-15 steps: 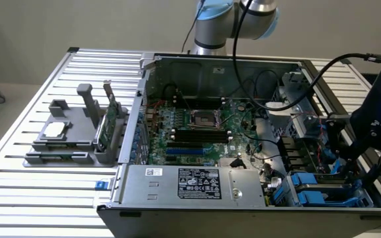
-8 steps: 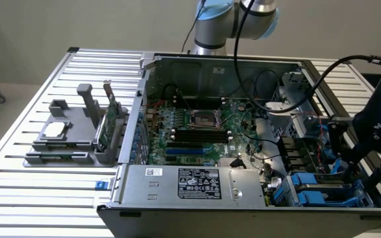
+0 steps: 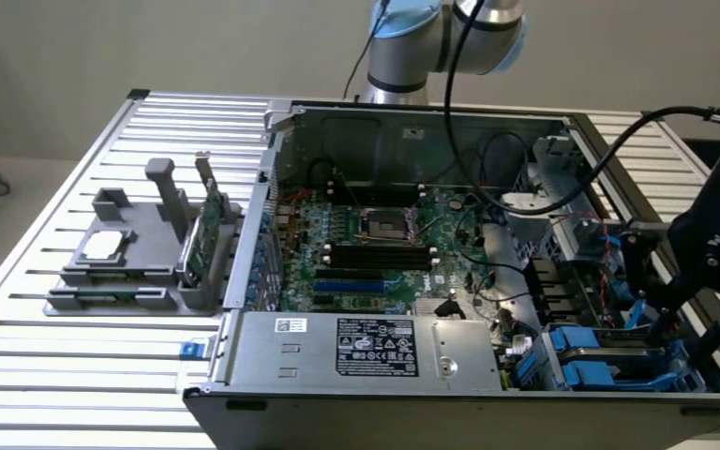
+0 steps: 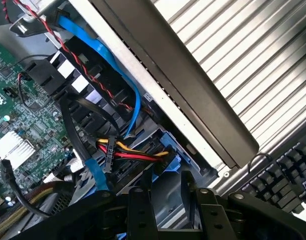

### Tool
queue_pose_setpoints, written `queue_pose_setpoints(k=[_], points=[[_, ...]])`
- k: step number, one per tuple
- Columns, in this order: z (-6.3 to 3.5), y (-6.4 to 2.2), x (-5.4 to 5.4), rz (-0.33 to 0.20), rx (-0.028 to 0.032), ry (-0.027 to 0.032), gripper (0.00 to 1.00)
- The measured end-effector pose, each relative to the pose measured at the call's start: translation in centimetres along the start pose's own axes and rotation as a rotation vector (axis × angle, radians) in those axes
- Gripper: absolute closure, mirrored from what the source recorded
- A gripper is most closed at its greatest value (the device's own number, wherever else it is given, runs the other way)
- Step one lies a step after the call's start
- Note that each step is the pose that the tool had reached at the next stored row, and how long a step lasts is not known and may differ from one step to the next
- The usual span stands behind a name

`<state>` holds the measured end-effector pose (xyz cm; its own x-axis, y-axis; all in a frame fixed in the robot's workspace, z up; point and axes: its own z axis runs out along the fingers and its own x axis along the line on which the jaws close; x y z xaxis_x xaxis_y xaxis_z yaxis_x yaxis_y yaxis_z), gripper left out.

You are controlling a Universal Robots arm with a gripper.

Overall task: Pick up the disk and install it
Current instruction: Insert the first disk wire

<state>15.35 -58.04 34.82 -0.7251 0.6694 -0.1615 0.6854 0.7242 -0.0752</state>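
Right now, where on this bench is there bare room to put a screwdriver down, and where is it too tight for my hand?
Bare slatted table lies on the near side of the grey parts fixture, and more behind it, beside the computer case. The drive bay is crowded: blue carriers, cables and the gripper.

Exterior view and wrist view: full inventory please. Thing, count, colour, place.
table: 1, silver slatted, under everything
computer case: 1, dark grey, open, on table
motherboard: 1, green, inside case
power supply: 1, silver, white label, case's near edge
fixture: 1, grey, exterior view's left of case
chip: 1, silver, on fixture
circuit card: 1, green, upright in fixture
disk: apparently 1, grey with blue rails, drive bay
keyboard: 1, black, past table edge
robot arm: 1, silver-blue, behind case
gripper: 1, black, at drive bay
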Motion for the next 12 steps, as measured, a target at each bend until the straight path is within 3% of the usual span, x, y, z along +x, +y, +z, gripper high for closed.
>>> queue_pose_setpoints(k=[5,12], points=[[0.0,-0.01,-0.01,0.055,0.0045,0.0085,0.63],[0.0,-0.01,-0.01,0.136,-0.0014,0.0332,0.63]])
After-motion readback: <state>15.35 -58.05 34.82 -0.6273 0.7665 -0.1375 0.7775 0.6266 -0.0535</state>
